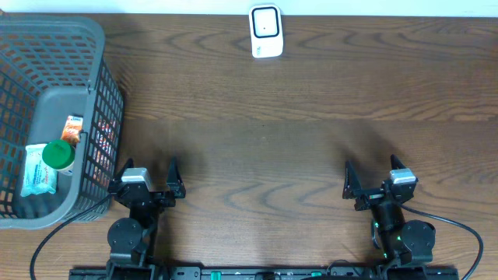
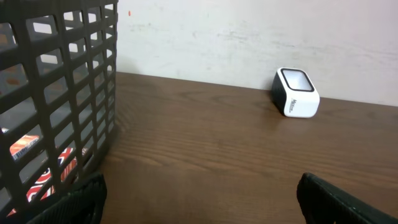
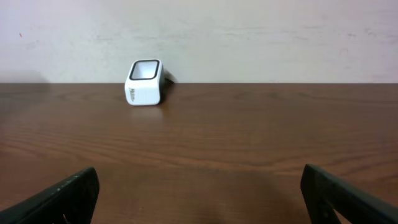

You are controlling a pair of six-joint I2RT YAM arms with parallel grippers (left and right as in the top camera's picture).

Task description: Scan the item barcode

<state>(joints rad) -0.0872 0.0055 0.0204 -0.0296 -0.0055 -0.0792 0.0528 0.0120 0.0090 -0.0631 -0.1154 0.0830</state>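
The barcode scanner [image 1: 265, 31], a small white box with a pale, black-framed window on its upward-slanted face, stood at the far edge of the tabletop [image 1: 264, 140], near the middle and close to a plain pale wall [image 3: 249, 37]. The tabletop was dark brown wood with a strong grain.

The items lay well apart from the scanner, in a grey plastic lattice basket [image 1: 99, 93] at the left end of the tabletop. Inside it were a container with a round green lid [image 1: 57, 154], a blue-and-white packet [image 1: 39, 171] just beside it, and an orange-and-red packet [image 1: 72, 128] against the basket's right wall. No barcode could be made out on any of them.

At the near edge, the left gripper [image 1: 150, 167] sat just beside the basket's near right corner, its jaws spread wide and holding nothing. The right gripper [image 1: 372, 165] was likewise spread and empty.
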